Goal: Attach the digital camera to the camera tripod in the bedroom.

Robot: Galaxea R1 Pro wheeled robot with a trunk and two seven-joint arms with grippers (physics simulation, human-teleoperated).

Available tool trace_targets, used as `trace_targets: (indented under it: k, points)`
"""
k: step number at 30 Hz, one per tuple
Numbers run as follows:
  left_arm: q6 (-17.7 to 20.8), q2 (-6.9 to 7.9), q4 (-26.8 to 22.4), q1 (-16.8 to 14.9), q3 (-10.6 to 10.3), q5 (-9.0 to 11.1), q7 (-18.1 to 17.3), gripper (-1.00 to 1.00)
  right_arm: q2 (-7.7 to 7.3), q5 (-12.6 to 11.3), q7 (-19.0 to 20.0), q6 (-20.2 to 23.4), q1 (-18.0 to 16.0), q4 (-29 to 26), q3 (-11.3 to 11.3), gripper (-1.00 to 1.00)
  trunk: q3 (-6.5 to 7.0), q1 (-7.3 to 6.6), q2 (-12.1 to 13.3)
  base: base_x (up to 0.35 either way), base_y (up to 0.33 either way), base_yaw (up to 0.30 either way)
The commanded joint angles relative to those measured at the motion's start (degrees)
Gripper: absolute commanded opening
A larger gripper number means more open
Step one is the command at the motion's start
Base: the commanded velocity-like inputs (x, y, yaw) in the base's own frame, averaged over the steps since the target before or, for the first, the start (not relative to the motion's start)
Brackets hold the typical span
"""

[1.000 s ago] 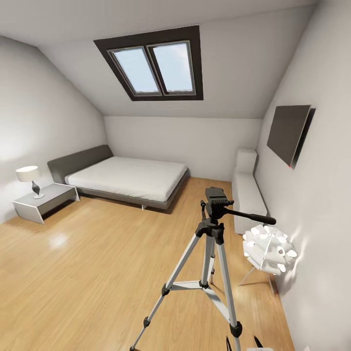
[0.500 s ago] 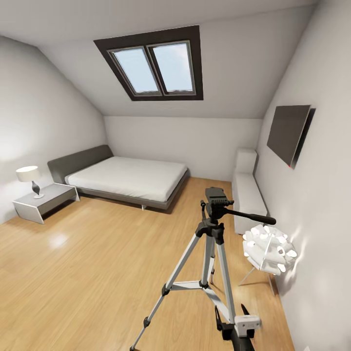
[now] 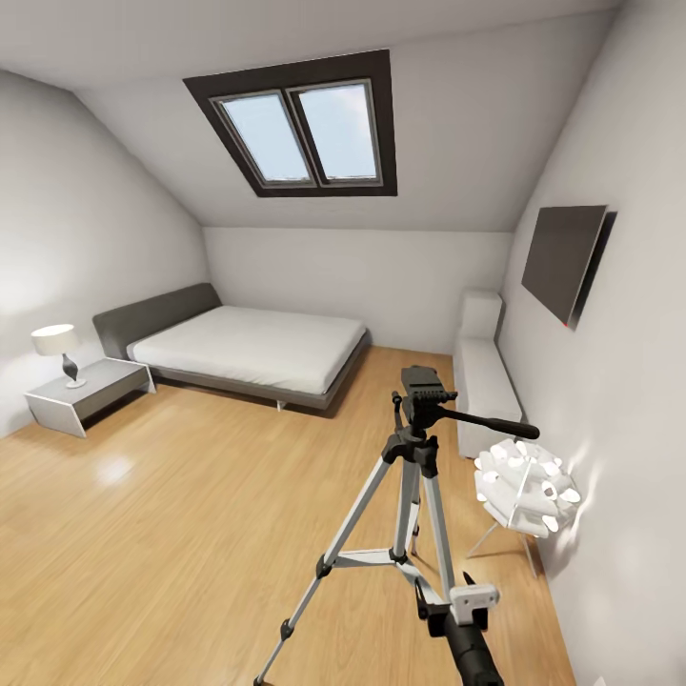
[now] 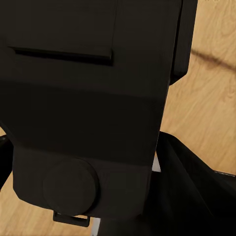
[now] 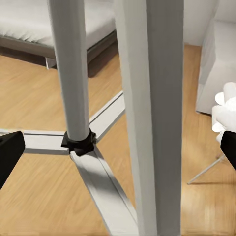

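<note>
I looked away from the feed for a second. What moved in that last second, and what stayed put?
The right hand has risen into the head view's lower edge, going from just its fingertips showing to the whole open hand with its forearm beside the camera tripod leg. It holds nothing. The tripod, the bed and the spiky floor lamp have not shifted, and the view itself is unchanged.
</note>
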Motion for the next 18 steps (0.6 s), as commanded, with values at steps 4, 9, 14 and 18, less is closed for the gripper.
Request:
trace_targets:
  k: [4, 9, 14, 18]
  points:
    - [-0.3, 0.37, -0.2, -0.2, -0.4, 0.0, 0.0, -1.0, -0.07, 0.5, -0.5, 3.6, -0.2, -0.8, 0.1, 1.0, -0.13, 0.04, -0.1, 0.0, 0.0, 0.0]
    - [-0.1, 2.69, -3.0, -0.2, -0.4, -0.2, 0.1, -1.0, -0.1, 0.4, -0.5, 5.6, -0.3, -1.9, 0.1, 1.0, -0.13, 0.04, -0.1, 0.0, 0.0, 0.0]
    - [8.8, 5.71, -10.5, -3.4, -0.4, -0.4, 0.1, -1.0, -0.11, 0.4, -0.5, 5.9, -0.3, -2.6, 0.1, 1.0, -0.13, 0.04, -0.1, 0.0, 0.0, 0.0]
    - [29.4, 9.15, -33.5, -6.1, -0.4, -2.8, 0.2, -1.0, -0.16, 0.4, -0.6, 5.9, -0.3, -3.6, 0.1, 1.0, -0.13, 0.04, -0.1, 0.0, 0.0, 0.0]
